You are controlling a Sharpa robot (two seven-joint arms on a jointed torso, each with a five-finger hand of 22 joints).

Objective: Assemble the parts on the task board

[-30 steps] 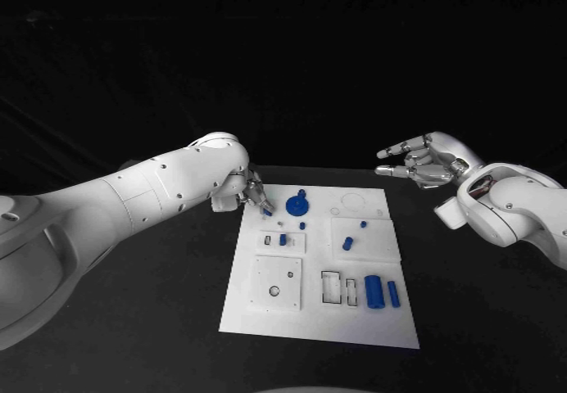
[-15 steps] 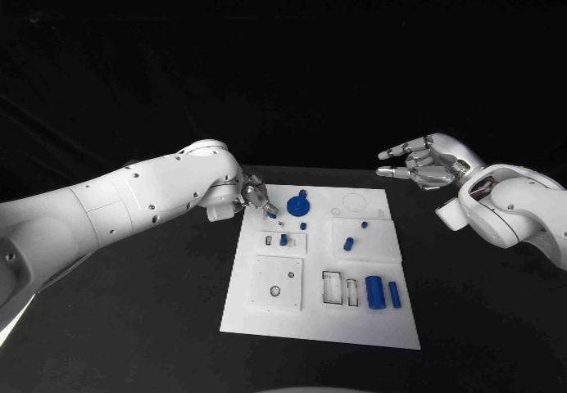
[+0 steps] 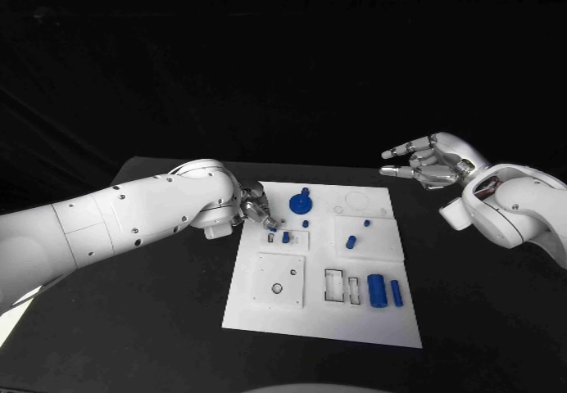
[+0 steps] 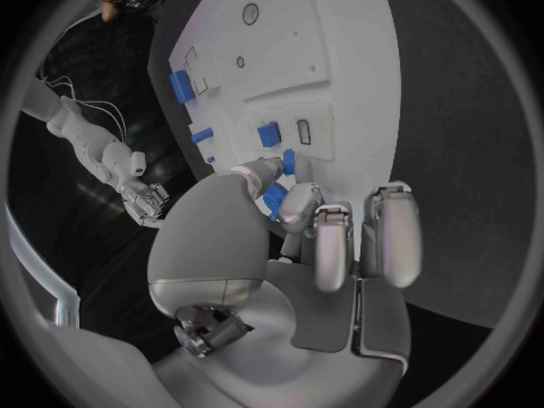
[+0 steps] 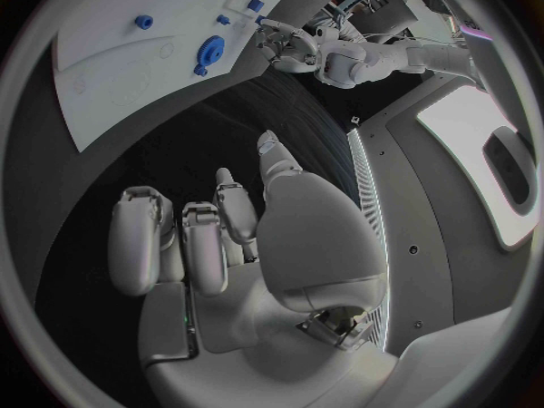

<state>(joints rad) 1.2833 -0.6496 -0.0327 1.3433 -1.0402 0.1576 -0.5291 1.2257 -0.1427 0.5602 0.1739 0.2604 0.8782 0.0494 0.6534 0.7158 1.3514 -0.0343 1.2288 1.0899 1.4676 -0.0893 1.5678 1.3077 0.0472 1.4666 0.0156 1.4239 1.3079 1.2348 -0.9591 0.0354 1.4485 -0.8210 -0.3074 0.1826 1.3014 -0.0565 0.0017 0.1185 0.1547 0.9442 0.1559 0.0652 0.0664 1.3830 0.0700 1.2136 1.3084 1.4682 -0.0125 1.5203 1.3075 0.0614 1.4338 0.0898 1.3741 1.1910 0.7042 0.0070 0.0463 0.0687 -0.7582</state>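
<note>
The white task board lies in the middle of the black table. My left hand hovers over its left edge and pinches a small blue part between thumb and a finger, just above a raised block with a blue peg and an empty slot. A round blue piece stands at the board's far end. A blue cylinder and a blue bar lie at the near right. My right hand is raised beyond the board's far right corner, fingers apart, holding nothing.
Small blue pieces sit mid-board on a raised white block. A square plate with a hole and two empty rectangular slots lie nearer me. The right wrist view shows the board and my left hand far off.
My left hand has moved a little nearer and higher along the board's left edge, carrying the small blue part, and its arm has shifted. The right hand has barely moved.
</note>
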